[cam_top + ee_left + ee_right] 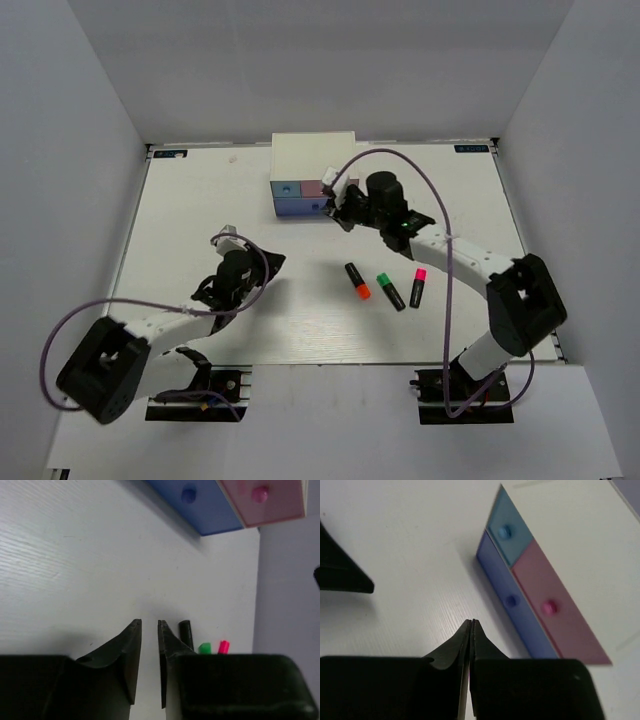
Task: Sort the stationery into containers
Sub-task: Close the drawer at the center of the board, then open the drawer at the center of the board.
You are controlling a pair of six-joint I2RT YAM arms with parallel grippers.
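Observation:
The white drawer chest [312,158] stands at the back centre, its light blue [507,530], darker blue [512,600] and pink [550,607] knobbed fronts facing me. Three black markers lie on the table to its right front: orange end [357,281], green end [390,291], pink end [418,287]. My right gripper [471,622] is shut and empty, high over the table just in front of the chest [335,207]. My left gripper [149,623] is open by a narrow gap, empty, at mid-left [268,263]. The pink tube and conical piece are out of view.
Grey walls enclose the white table [200,200] on three sides. The right arm [470,262] arches over the table's right side above the markers. The green [204,648] and pink [223,646] marker ends show beside my left fingers.

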